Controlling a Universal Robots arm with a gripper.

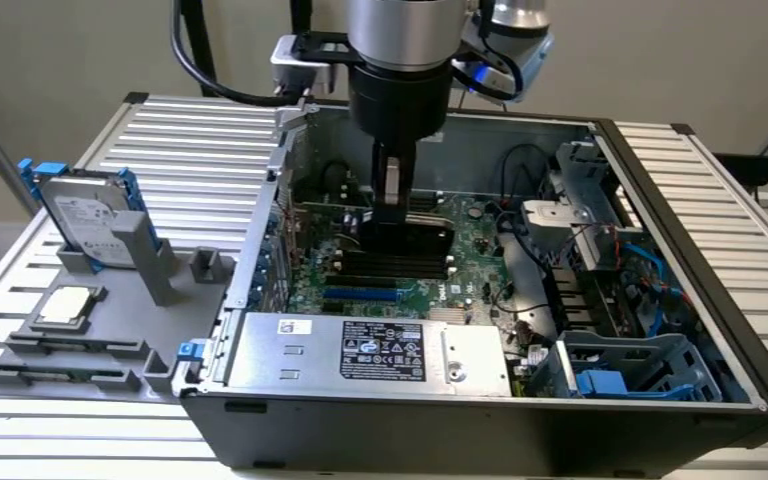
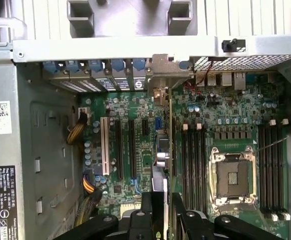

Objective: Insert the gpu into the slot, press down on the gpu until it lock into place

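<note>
Nearest the exterior cam, just past the silver boxy psu point(image 1: 371, 352), the long narrow bright blue plastic slot point(image 1: 357, 295) lies bare, w/ the parallel black memory strips point(image 1: 371, 265) just beyond. My read on risk: the thin dark green gpu card w/ black cooler block point(image 1: 408, 240) hangs above the green motherboard point(image 1: 475, 232), prob. not seated. In the wrist view it runs edge-on close beside the memory strips, and I can't tell if it's lined up over the slot. Pushed down off-line, the contacts could hit the slot wall or a memory strip & bend sth. Its silver metal end bracket point(image 2: 160, 67) could also snag the grey pc case point(image 2: 110, 50) at the rear opening. The claw point(image 1: 398, 205) is clenched narrowly on the card's top edge, black fingers point(image 2: 146, 210) either side, touching nothing else.
</note>
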